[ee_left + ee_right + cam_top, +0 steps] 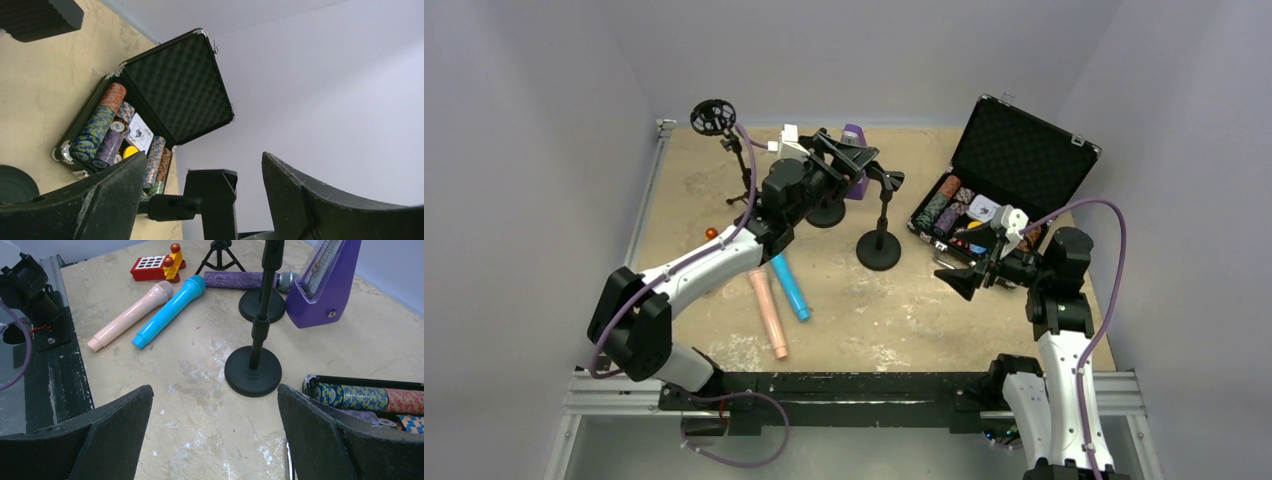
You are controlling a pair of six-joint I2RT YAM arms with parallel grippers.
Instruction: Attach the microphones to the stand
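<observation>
The beige worktop (924,330) carries all the things. At its back right stands an open chip case (1024,160) with the lid up and rows of poker chips inside.

The left arm (714,265) reaches to the back middle. There the left claw (849,152) is raised, near the top of the front stand (881,245). In the left wrist view its 2 fingers are wide apart and grip nothing. The black clip (212,192) of the stand shows between them, but I cannot tell how near it is.

The right claw (964,280) hangs over the right side of the worktop, just in front of the case. It is also wide open and empty.

A second stand (261,305) has its round base behind the front one, just beside the purple metronome (325,285). A tripod with a round mount (714,117) stands at the back left.

All 3 microphones lie flat on the worktop, and none is on a stand. The cyan microphone (790,287) and the pink microphone (768,313) lie just beside each other, under the left arm and well apart from the left claw. From the right claw they are ahead and to the left, beyond the front stand. The purple microphone (240,279) lies to the left of the second stand's base, its grey mesh head beside the metronome.

A small red and yellow toy block (157,265) sits near the tripod's feet.
</observation>
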